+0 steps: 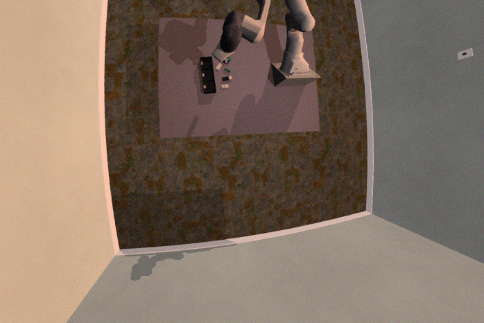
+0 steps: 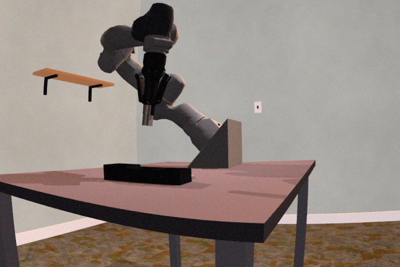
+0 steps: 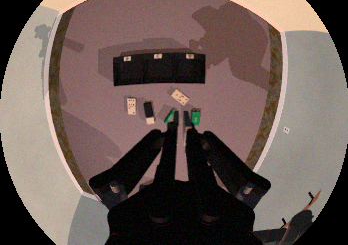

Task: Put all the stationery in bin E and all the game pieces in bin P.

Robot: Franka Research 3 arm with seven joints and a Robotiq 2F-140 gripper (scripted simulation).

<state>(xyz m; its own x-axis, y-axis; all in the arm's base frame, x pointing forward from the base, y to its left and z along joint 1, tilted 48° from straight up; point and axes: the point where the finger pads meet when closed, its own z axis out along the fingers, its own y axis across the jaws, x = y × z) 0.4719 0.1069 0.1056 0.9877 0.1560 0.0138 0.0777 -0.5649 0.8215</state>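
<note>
A black row of bins (image 1: 207,75) lies on the table; it also shows in the side view (image 2: 146,173) and in the wrist view (image 3: 158,68), with small light labels that I cannot read. Beside it lie small things: a cream tile (image 3: 179,97), a white piece (image 3: 132,106), a black and white piece (image 3: 149,112) and two green pieces (image 3: 170,115) (image 3: 195,117). My gripper (image 2: 147,118) points straight down, high above these things, near the end of the bins. Its fingers are nearly shut with nothing between them.
The robot's wedge-shaped base (image 2: 223,146) stands on the table behind the bins. A wooden shelf (image 2: 72,78) hangs on the left wall, away from the table. In the top view the small things (image 1: 225,73) lie between the bins and the base.
</note>
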